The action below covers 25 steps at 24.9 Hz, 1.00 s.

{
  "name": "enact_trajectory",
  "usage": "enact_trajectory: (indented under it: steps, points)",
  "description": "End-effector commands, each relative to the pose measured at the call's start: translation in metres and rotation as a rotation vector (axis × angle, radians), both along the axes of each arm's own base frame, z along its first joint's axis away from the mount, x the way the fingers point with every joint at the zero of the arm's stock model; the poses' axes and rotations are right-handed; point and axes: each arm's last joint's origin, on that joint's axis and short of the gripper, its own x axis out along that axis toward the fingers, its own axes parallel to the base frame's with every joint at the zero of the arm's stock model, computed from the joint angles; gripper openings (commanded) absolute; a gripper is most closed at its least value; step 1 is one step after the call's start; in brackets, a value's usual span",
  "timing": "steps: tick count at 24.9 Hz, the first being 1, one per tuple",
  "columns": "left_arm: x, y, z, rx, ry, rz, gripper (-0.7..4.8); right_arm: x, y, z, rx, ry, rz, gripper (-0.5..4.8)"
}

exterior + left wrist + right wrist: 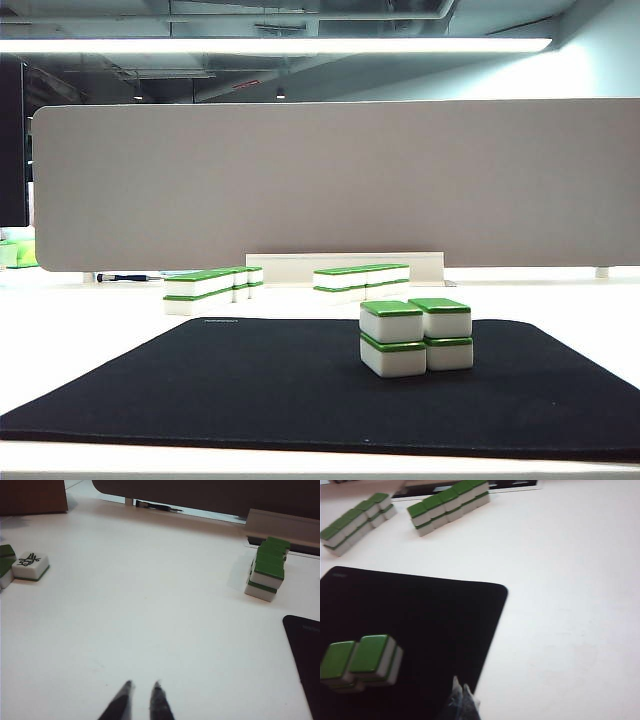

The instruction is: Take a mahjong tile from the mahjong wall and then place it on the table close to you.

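The mahjong wall [212,288] stands on the white desk [90,320] beyond the black mat [250,390]. The left end effector [142,687] hovers over bare desk, nearly closed and empty. The right end effector [461,690], closed and empty, sits above the mat edge near the two-by-two tile cluster [359,662].

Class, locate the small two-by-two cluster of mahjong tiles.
In the exterior view the cluster sits right of centre on the black mat, nearer the camera than both tile rows.
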Motion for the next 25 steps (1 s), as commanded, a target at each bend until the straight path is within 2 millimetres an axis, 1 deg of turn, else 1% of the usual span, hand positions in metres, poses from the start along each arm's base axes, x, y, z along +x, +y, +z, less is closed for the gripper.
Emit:
enact_trajectory:
  steps: [1,6,10,19,24,25]
  points:
    - [0.0,0.0,-0.001,-0.003,0.01,-0.006,0.49,-0.005,-0.002,-0.011,-0.03,-0.082,-0.069,-0.01]
    - [0.0,0.0,-0.001,-0.003,0.01,-0.006,0.49,-0.01,-0.004,-0.023,-0.053,-0.117,-0.132,-0.01]
    - [0.0,0.0,-0.001,-0.003,0.01,-0.006,0.49,-0.016,-0.005,-0.036,-0.055,-0.19,-0.158,-0.01]
    - [0.0,0.0,-0.001,-0.003,0.01,-0.006,0.49,-0.021,-0.006,-0.06,-0.049,-0.31,-0.187,-0.01]
    - [0.0,0.0,-0.001,-0.003,0.01,-0.006,0.49,-0.021,-0.007,-0.068,-0.054,-0.339,-0.219,-0.01]
    - [0.0,0.0,-0.001,-0.003,0.01,-0.006,0.49,-0.022,-0.007,-0.067,-0.056,-0.352,-0.234,-0.01]
